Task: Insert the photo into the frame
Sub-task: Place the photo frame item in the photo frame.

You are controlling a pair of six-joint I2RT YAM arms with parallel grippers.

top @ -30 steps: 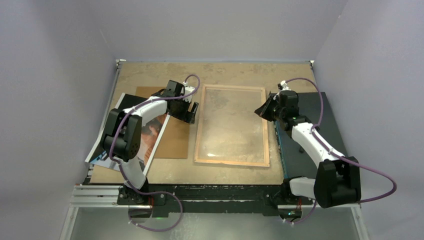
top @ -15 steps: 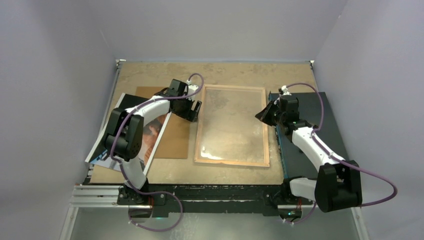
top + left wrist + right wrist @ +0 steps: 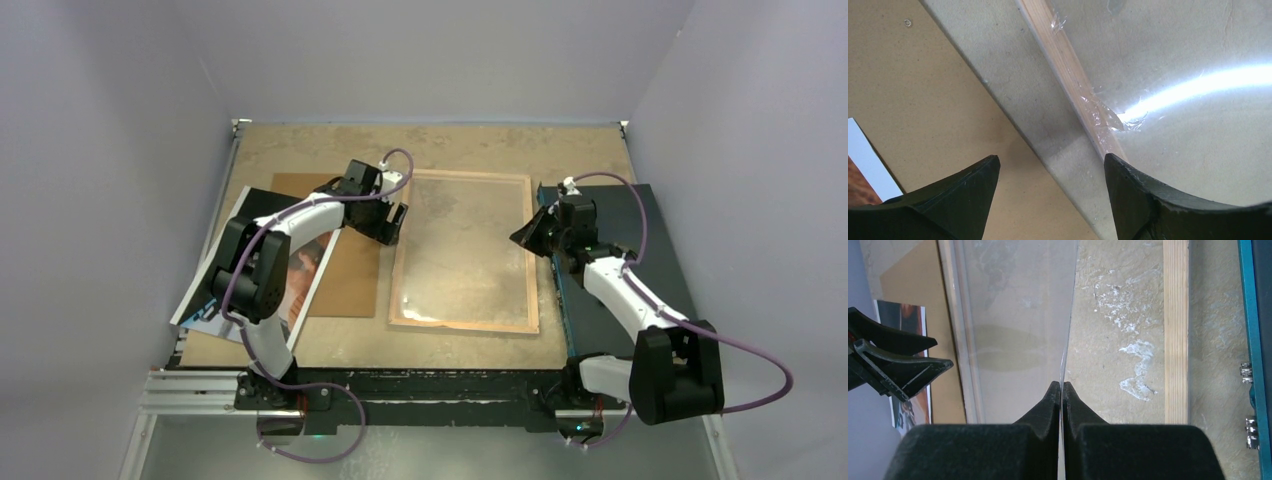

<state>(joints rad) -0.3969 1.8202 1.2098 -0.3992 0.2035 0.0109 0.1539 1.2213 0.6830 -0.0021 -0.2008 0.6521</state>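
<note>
White arm links point(image 3: 625, 290), black joints point(image 3: 255, 280), purple cables point(image 3: 752, 346); left tool point(image 3: 1052, 159) black, wedge-fingered.

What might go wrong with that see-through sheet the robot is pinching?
The right gripper pinches only the thin edge of the clear sheet, so it may slip out or bend. The open left gripper hangs right over a rail of the frame; closing badly, it might nudge the frame sideways.
</note>
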